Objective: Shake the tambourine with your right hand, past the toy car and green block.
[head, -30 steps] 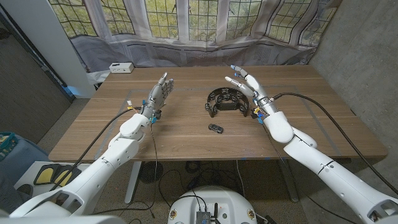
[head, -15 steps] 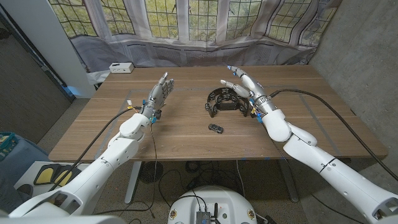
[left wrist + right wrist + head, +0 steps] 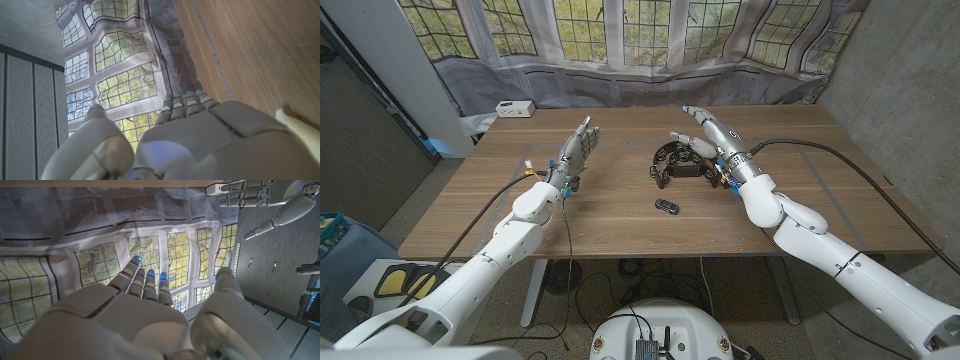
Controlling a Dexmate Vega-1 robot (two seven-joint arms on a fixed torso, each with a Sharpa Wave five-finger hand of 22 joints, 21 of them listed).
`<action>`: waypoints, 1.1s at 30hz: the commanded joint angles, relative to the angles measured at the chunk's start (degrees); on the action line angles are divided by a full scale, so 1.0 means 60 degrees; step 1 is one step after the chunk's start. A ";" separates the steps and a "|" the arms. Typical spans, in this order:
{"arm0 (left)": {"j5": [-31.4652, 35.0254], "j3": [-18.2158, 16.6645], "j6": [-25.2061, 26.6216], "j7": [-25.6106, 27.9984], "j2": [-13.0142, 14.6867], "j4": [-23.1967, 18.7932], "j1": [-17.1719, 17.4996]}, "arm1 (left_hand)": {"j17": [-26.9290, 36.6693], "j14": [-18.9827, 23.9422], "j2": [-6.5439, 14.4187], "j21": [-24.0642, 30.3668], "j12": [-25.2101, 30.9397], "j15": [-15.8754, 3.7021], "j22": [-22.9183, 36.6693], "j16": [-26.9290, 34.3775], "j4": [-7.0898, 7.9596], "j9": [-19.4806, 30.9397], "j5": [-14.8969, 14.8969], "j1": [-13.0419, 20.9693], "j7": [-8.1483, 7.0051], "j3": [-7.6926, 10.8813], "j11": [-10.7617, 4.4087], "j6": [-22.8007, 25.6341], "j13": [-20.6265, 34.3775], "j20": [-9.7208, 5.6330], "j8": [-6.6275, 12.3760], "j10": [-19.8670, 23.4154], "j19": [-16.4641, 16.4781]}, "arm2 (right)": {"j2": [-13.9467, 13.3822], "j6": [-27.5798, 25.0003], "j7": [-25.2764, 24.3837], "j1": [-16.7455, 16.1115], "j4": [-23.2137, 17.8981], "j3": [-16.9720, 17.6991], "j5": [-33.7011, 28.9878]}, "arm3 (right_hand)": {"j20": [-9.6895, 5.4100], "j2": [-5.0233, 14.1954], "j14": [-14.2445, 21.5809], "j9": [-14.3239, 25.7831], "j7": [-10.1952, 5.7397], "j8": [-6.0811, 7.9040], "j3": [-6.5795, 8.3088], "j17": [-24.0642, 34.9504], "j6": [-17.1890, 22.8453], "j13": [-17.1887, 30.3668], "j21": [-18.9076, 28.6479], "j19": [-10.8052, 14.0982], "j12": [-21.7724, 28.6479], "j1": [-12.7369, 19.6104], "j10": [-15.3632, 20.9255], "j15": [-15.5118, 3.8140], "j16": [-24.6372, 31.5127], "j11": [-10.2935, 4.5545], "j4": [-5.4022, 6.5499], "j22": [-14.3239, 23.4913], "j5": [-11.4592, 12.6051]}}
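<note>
A wooden table (image 3: pixel 620 215) is standing before a draped window, its plank top running lengthwise across the head view. A black tambourine (image 3: pixel 675 162) is lying on the boards slightly toward two o'clock from the table's centre, its open curve facing the near edge. A small dark toy car (image 3: pixel 667 206) is sitting just toward six o'clock from the tambourine, apart from it and nearer the front edge. A white box (image 3: pixel 514 109) is resting at the far corner at about ten o'clock, close to the rim. The table's wood grain is also showing in the left wrist view (image 3: pixel 250 45).
</note>
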 commanded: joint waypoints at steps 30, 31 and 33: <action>-0.0102 -0.0060 -0.0173 -0.0268 0.0056 0.0095 0.0038 | 0.0014 0.0082 0.0150 0.0058 0.0037 0.0004 0.0055 -0.0028 -0.0093 0.0042 -0.0054 0.0097 0.0128 0.0024 0.0043 0.0151 0.0005 0.0094 -0.0002 0.0062 -0.0002 | -0.0335 -0.3181 0.3388 0.1323 -0.1327 -0.1274 -0.1532 | 0.0139 0.0161 0.0884 0.0023 -0.0139 0.0082 0.0358 0.0034 0.0367 0.0073 0.0306 0.1019 0.0056 0.0762 0.0401 -0.0024 0.0288 -0.0027 -0.0136 0.0052 0.0047; -0.0105 -0.0065 -0.0177 -0.0270 0.0062 0.0085 0.0044 | 0.0014 0.0082 0.0151 0.0058 0.0038 0.0004 0.0055 -0.0028 -0.0093 0.0042 -0.0054 0.0098 0.0125 0.0024 0.0036 0.0149 0.0005 0.0095 -0.0003 0.0064 -0.0002 | -0.0341 -0.3231 0.3484 0.1366 -0.1346 -0.1300 -0.1537 | 0.0150 0.0158 0.0891 0.0023 -0.0139 0.0082 0.0367 0.0033 0.0368 0.0073 0.0307 0.1034 0.0055 0.0788 0.0404 -0.0031 0.0288 -0.0025 -0.0145 0.0052 0.0048; -0.0105 -0.0075 -0.0202 -0.0273 0.0069 0.0071 0.0057 | 0.0014 0.0085 0.0153 0.0057 0.0034 -0.0001 0.0055 -0.0029 -0.0096 0.0042 -0.0056 0.0099 0.0127 0.0025 0.0032 0.0149 0.0005 0.0096 -0.0006 0.0059 -0.0002 | -0.0348 -0.3327 0.3633 0.1440 -0.1375 -0.1355 -0.1563 | 0.0159 0.0150 0.0913 0.0023 -0.0139 0.0080 0.0392 0.0031 0.0367 0.0074 0.0310 0.1070 0.0052 0.0855 0.0409 -0.0045 0.0288 -0.0037 -0.0168 0.0051 0.0052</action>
